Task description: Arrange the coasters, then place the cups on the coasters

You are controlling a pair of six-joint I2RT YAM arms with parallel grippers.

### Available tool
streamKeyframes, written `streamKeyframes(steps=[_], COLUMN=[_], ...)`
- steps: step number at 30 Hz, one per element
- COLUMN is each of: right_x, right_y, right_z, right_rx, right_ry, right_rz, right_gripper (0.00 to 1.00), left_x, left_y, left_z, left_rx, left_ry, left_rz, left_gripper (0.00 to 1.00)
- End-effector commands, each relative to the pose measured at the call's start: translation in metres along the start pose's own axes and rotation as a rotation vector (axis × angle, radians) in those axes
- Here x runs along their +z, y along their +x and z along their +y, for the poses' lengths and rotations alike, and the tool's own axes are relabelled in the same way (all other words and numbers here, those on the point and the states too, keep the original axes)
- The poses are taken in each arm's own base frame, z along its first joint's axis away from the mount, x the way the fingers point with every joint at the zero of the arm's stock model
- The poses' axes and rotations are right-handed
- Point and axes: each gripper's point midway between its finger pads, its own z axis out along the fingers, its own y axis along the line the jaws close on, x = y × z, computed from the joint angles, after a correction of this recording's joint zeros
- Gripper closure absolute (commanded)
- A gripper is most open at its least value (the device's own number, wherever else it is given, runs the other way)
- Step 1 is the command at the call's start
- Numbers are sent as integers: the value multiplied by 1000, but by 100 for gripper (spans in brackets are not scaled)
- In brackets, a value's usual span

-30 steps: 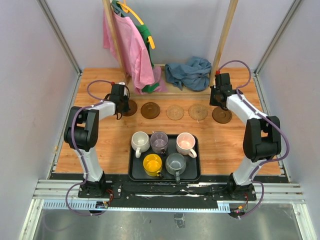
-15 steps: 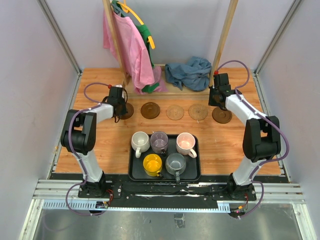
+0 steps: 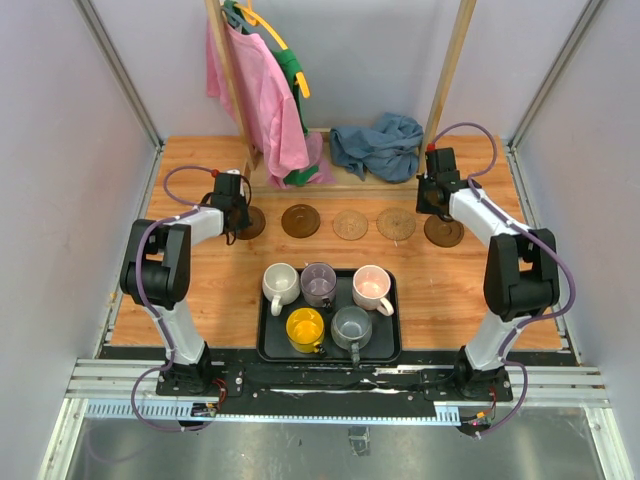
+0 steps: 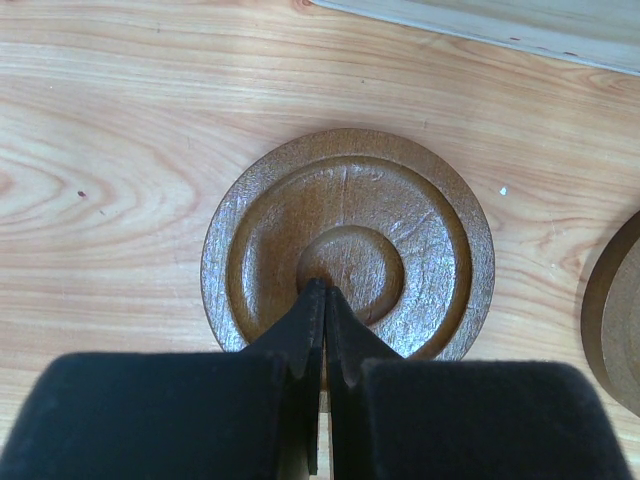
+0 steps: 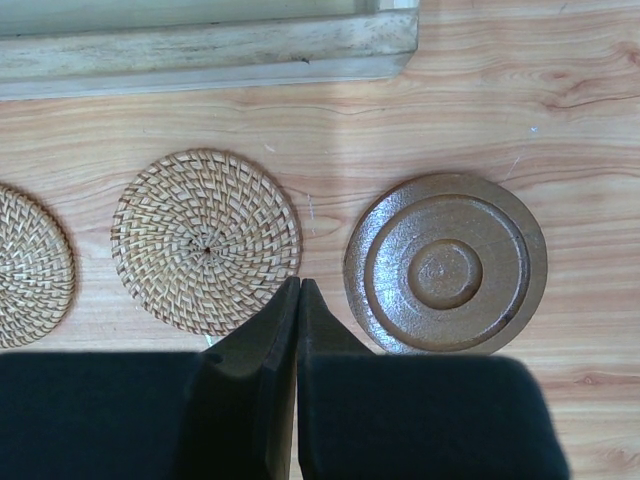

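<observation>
Five coasters lie in a row across the table: dark brown (image 3: 253, 224), dark brown (image 3: 300, 220), woven tan (image 3: 350, 224), woven tan (image 3: 396, 224) and dark brown (image 3: 443, 231). My left gripper (image 3: 241, 222) is shut and empty, its tips (image 4: 324, 288) over the middle of the leftmost brown coaster (image 4: 400, 200). My right gripper (image 3: 432, 208) is shut and empty, its tips (image 5: 298, 283) above the gap between a tan coaster (image 5: 205, 240) and the rightmost brown coaster (image 5: 445, 265). The cream (image 3: 279, 283), purple (image 3: 318, 284), pink (image 3: 372, 287), yellow (image 3: 305, 328) and grey (image 3: 351, 327) cups stand in the black tray (image 3: 264, 345).
A wooden rack with pink (image 3: 262, 95) and green garments stands at the back, its base rail (image 5: 200, 45) just beyond the coasters. A blue cloth (image 3: 378, 145) lies heaped at the back. Grey walls close in the table on both sides.
My left gripper has drifted slightly left and toward the front over the leftmost coaster. The right gripper has edged a little left. The leftmost coaster has slid slightly left; the other coasters and the cups have not moved.
</observation>
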Motion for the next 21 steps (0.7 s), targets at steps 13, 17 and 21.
streamKeyframes(steps=[13,17,21], right_x=[-2,-4,2], right_y=[-9,-8,8], right_z=[7,-12,-33], right_rx=[-54,-35,27], right_ry=[59,151,188], right_rz=[-22,-18,47], right_gripper=[99,98,99], left_x=[-14,-34,-51], left_y=[-2,-32,-50], left_z=[-7,-21,-31], left_rx=[-11,-18,-15], left_ry=[83,160,217], left_rz=[31,-45,-100], left_gripper=[97,96,95])
